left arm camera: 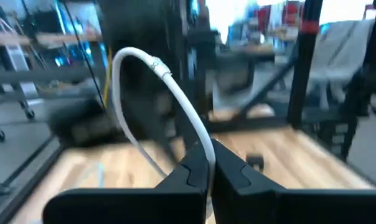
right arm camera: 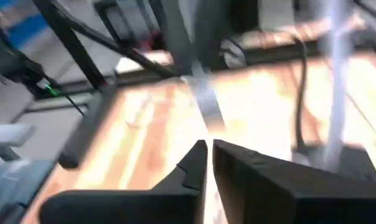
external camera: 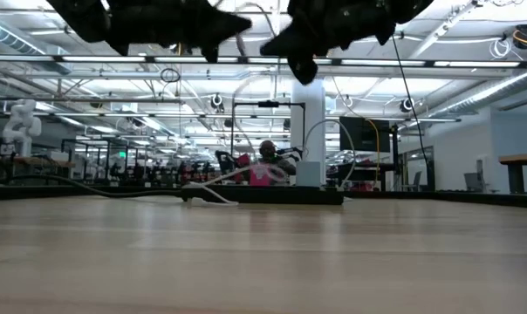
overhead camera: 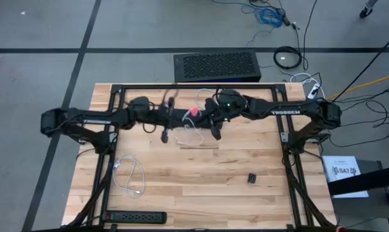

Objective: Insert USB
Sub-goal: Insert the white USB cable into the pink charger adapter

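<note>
Left claw (left arm camera: 210, 171) clamped on white cable (left arm camera: 175, 99), raised above worktop (overhead camera: 207, 174). Right claw (right arm camera: 208, 163) near-closed, contents unclear. Keep grip firm near plug, align squarely before pushing.

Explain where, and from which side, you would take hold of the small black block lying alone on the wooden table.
Grip the small black block across its narrower sides, coming straight down from above. It lies flat on bare wood of the table with nothing touching it, so a claw should have room on either side. Its finer shape is too small to tell.
</note>
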### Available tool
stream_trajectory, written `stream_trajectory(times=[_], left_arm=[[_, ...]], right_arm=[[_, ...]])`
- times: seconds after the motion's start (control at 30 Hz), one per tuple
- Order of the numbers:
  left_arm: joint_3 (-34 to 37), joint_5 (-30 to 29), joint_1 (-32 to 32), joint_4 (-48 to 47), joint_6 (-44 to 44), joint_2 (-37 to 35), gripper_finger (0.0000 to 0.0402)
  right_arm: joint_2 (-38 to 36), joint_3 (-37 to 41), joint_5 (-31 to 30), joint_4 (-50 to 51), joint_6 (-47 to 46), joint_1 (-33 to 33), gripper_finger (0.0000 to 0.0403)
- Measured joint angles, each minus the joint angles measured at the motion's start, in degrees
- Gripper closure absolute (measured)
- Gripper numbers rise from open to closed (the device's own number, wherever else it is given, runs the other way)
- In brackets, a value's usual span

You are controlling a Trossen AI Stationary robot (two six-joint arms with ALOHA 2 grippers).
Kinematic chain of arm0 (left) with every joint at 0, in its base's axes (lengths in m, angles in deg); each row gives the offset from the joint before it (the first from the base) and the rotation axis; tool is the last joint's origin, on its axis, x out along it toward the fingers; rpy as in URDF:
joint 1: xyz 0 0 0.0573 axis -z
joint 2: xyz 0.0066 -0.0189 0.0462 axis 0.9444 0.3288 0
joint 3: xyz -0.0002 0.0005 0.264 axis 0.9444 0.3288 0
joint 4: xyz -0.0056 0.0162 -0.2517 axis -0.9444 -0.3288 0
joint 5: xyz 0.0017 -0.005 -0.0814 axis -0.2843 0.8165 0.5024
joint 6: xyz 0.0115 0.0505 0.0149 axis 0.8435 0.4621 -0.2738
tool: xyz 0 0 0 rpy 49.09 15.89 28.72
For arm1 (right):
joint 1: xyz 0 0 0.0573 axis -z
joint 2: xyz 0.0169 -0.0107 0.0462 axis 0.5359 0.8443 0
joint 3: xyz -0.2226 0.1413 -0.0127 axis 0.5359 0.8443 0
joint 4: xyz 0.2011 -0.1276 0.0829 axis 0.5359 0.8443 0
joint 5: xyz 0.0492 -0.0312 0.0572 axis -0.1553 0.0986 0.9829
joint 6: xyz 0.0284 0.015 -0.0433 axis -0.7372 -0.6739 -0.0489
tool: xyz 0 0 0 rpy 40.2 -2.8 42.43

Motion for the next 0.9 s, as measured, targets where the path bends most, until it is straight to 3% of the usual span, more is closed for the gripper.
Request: stream_trajectory(times=[0.2,0.33,0.47,0.6,0.73,0.9], left_arm=[[0.26,2.83,-2.53,-4.59,-5.76,-6.5,0.0399],[0.27,2.66,-2.71,-5.21,-7.37,-6.71,0.04],[0.45,-2.3,-2.7,-4.29,-6.95,-5.55,0.04],[4.13,-5.64,-2.85,3.03,-8.89,-4.61,0.04],[9.88,-9.23,-3.59,12.66,-13.78,-4.74,0.0401],[17.17,-15.42,-4.58,21.72,-18.68,-4.72,0.0401]], right_arm=[[1.03,0.64,-9.75,5.36,1.98,0.86,0.0335],[5.13,2.59,-10.25,0.0,1.08,0.84,0.0327],[11.87,2.98,-9.93,-6.78,-0.12,0.68,0.0331],[19.43,3.04,-9.53,-18.29,-0.96,0.29,0.0332],[25.75,2.99,-5.2,-30.34,-5.31,0.29,0.0332],[25.86,2.91,-3.9,-29.33,-6.62,0.31,0.032]])
